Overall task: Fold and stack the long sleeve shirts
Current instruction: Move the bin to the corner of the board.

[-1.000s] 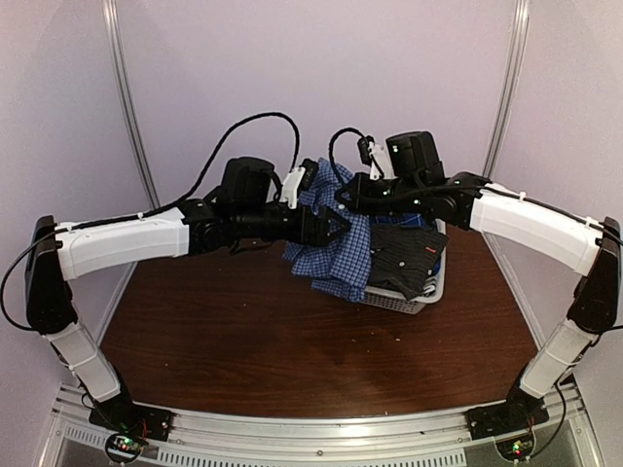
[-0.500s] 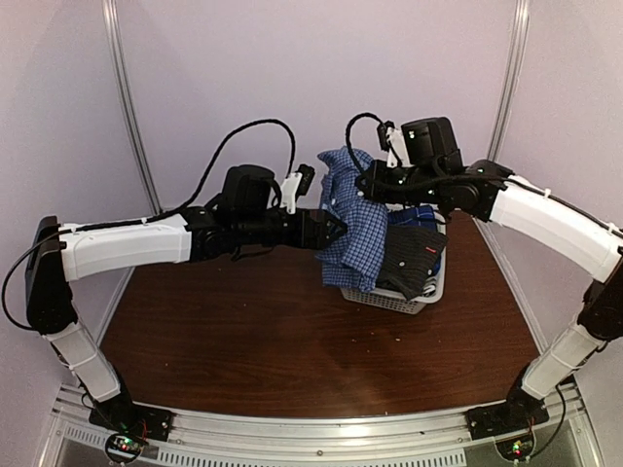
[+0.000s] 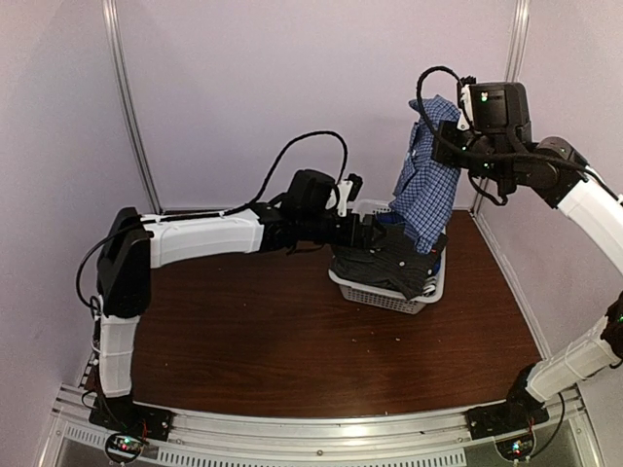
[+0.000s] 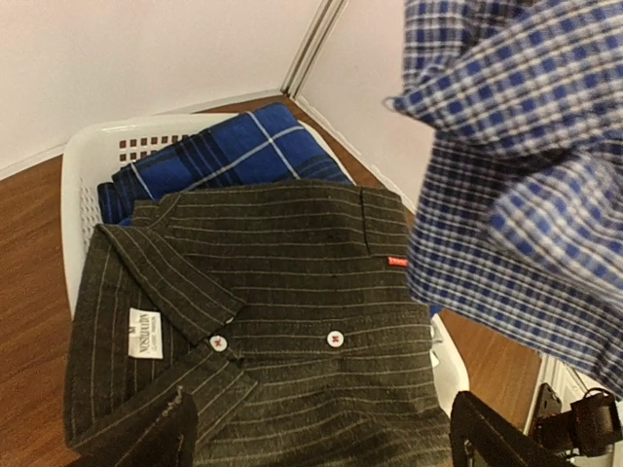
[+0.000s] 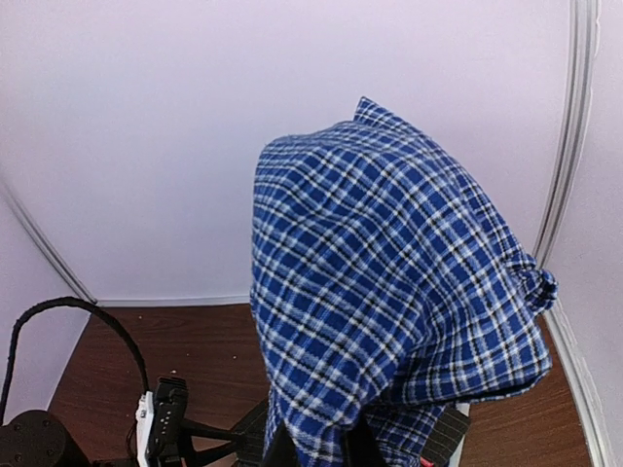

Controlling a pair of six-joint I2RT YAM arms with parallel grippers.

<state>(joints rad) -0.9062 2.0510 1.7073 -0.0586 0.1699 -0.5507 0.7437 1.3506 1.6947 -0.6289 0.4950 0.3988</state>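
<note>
1. Top external view showed the right gripper (image 3: 446, 144) clamped on a bunch of the checked shirt (image 3: 428, 185), high above the far right corner of the basket (image 3: 378, 296). The cloth hung down in a loose column. Whether its lower end touched the basket's contents or hung just over them could not be told.
2. The left gripper (image 3: 378, 233) stood at the basket's left rim with its fingers spread wide and nothing between them. It was aimed over the dark striped shirt (image 4: 292, 292) lying on top inside the basket, with a blue plaid garment (image 4: 214, 156) under it toward the far wall.
3. The step in hand looked like moving this one shirt aside to the basket's far right so that the left gripper could reach the dark striped one.
4. To do that well, the hem needed to clear the basket's rim before any sideways travel. Otherwise it could drag the striped shirt along or tip the basket.
5. The free gripper would best later take a second hold on the hanging cloth at an edge such as a shoulder or the collar, not in the middle. The shirt could then be spread between two points.
6. The right wrist view showed only a bunched fold with what looked like a collar tip at the top, and the sleeves could not be picked out. That edge would need finding first.
7. A pinch on bunched cloth may hold few layers, so a slow, steady carry toward the basket's far right seemed wise
</note>
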